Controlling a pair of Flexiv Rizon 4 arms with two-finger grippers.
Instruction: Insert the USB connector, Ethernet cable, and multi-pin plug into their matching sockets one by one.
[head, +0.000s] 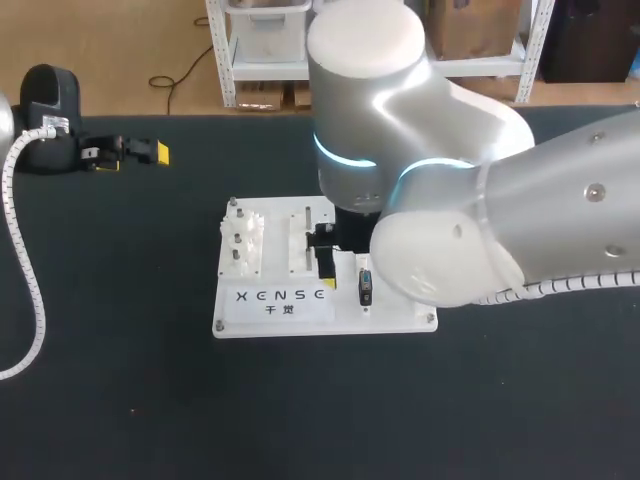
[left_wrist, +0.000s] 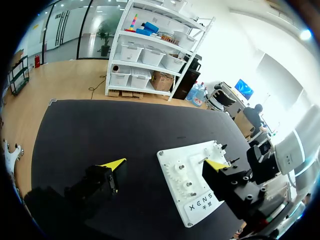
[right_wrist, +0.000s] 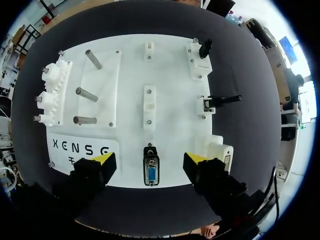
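Right now the right gripper is hanging over the white board with its fingers spread wide and gripping nothing; the blue-faced plug is lying on the board squarely between the two yellow tips, touching neither. Off to one side, the left gripper is likewise standing open and empty over the table, apart from the board. To my eye the step in hand is taking hold of the plug; doing it well is looking like a matter of coming straight down so both fingers are meeting its sides together, keeping it level rather than tilted, then pressing evenly so no pin is bending; whether it is already partly seated I cannot tell.
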